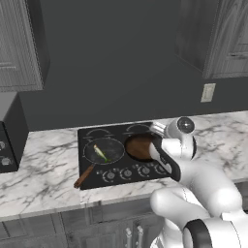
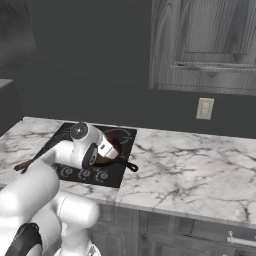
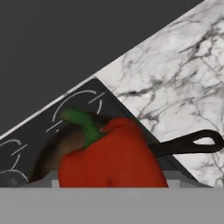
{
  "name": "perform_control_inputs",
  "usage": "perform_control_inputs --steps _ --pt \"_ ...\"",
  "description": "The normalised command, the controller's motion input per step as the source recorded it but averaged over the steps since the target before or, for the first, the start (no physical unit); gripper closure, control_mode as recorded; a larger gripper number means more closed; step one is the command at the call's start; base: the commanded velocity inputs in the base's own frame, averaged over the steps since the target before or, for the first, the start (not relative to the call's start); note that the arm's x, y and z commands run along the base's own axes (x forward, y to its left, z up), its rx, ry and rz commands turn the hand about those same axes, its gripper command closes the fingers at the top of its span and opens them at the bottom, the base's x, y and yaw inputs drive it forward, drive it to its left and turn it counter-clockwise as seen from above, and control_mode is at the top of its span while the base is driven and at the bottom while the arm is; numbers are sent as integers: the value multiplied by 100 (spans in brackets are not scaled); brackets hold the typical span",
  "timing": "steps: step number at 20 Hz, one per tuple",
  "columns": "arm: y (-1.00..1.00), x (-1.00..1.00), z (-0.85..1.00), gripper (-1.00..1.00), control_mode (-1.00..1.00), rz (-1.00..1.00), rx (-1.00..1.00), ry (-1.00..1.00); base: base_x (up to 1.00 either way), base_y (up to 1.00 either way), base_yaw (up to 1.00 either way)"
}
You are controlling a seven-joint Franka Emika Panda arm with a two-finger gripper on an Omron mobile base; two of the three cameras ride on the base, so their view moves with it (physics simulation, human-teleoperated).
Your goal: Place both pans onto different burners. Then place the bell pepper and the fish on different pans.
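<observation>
The red bell pepper (image 3: 109,159) with its green stem looms close in the hand view, held in my gripper (image 3: 112,181), whose fingertips it hides. It hangs just above the brown pan (image 3: 59,151), whose dark handle (image 3: 188,143) points right onto the marble. That brown pan (image 1: 138,147) rests on the front right burner, with my hand partly over it. The black pan (image 1: 104,151) with the reddish-brown handle (image 1: 84,176) lies on the front left burner, and the greenish-yellow fish (image 1: 100,153) lies in it. A free back burner (image 3: 78,101) shows beyond the pepper.
The black cooktop (image 1: 83,140) is set into a marble counter (image 2: 190,165), with its knobs (image 1: 127,173) along the front edge. A dark wall runs behind it, cabinets (image 2: 210,45) hang above and an outlet (image 2: 205,108) sits on the wall. A dark appliance (image 1: 7,140) stands at far left.
</observation>
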Motion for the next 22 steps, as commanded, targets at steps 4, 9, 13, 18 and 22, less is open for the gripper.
perform_control_inputs --steps 4,9,13,18,22 --pt "28 -24 0 100 -100 0 10 0 0 0 0" --pt "29 -22 0 100 -100 0 9 0 0 0 0" --pt "24 -1 0 100 -100 0 2 0 0 0 0" --pt "15 0 -7 100 -100 0 0 0 0 0 0" --pt "6 0 -21 100 -100 0 0 0 0 0 0"
